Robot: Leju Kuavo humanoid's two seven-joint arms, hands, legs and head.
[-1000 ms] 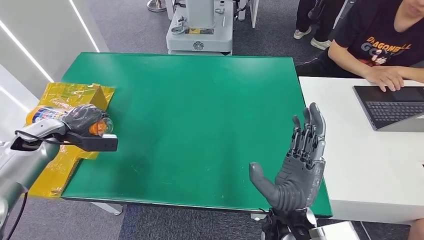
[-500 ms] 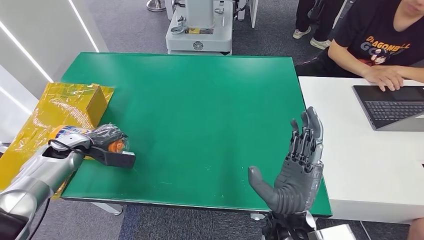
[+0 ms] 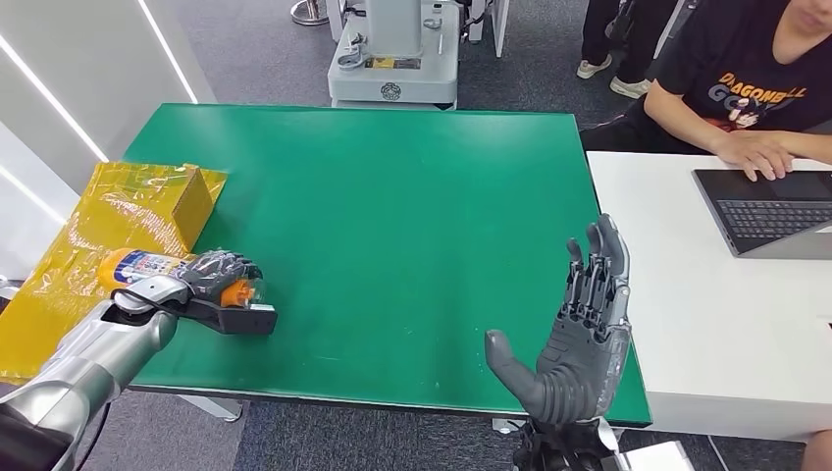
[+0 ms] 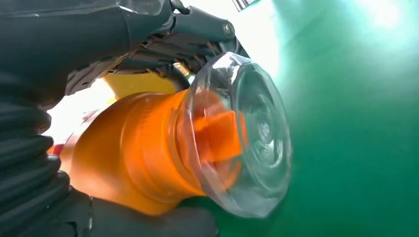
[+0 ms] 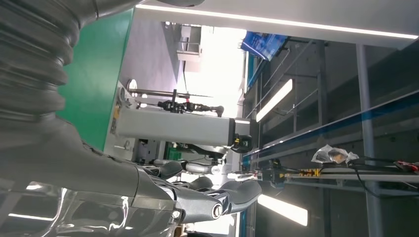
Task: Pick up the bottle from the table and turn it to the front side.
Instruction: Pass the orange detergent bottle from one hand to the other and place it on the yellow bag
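My left hand [image 3: 214,275] grips an orange bottle [image 3: 137,265] with a printed label and a clear cap. The bottle lies sideways, cap toward the table's middle, at the left front of the green table [image 3: 392,226]. In the left wrist view the orange neck and clear cap [image 4: 237,133] stick out past my dark fingers [image 4: 188,34], just above the green surface. My right hand [image 3: 579,334] is raised over the table's front right corner, fingers spread and pointing up, holding nothing. The right wrist view shows its straight fingers [image 5: 217,197].
A yellow plastic sheet [image 3: 59,265] with a cardboard box [image 3: 186,201] on it covers the table's left edge. A person sits at a white table [image 3: 726,314] on the right, with a hand on a laptop [image 3: 765,211]. A grey machine base [image 3: 392,59] stands behind the table.
My left hand has carried the bottle from over the yellow sheet toward the table's front and a little to the right, lowering it. My right hand has barely moved.
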